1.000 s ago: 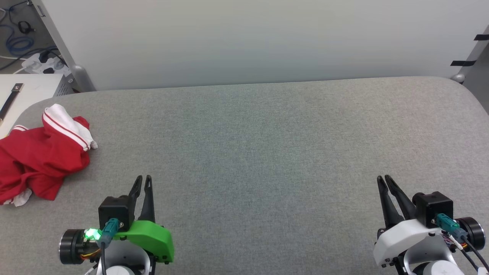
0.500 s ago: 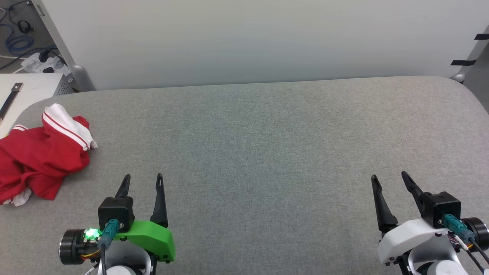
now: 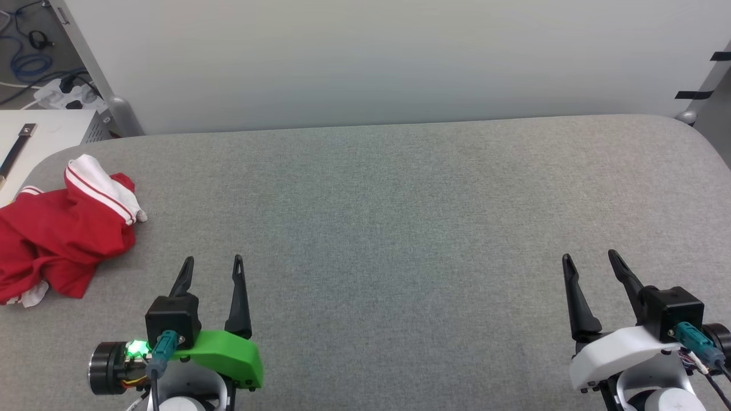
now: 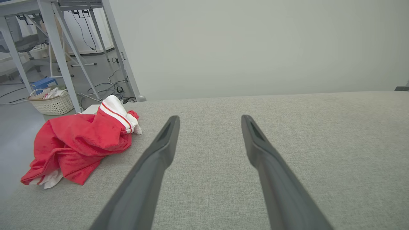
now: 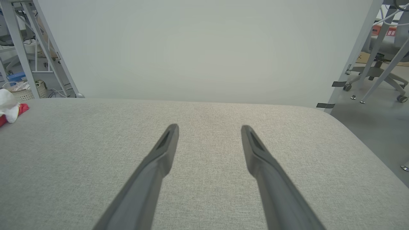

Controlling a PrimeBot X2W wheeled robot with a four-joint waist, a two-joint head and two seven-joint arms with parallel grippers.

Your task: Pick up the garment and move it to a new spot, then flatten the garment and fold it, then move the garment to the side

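While both claws stand apart and empty, the left gripper (image 3: 212,260) should reach the crumpled garment (image 3: 57,240); pinch a raised fold; the right gripper (image 3: 591,256) waits.

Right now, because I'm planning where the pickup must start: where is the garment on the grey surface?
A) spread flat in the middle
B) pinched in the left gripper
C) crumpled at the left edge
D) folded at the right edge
C: the garment lies in a crumpled heap at the left edge of the grey surface, apart from the open left gripper.
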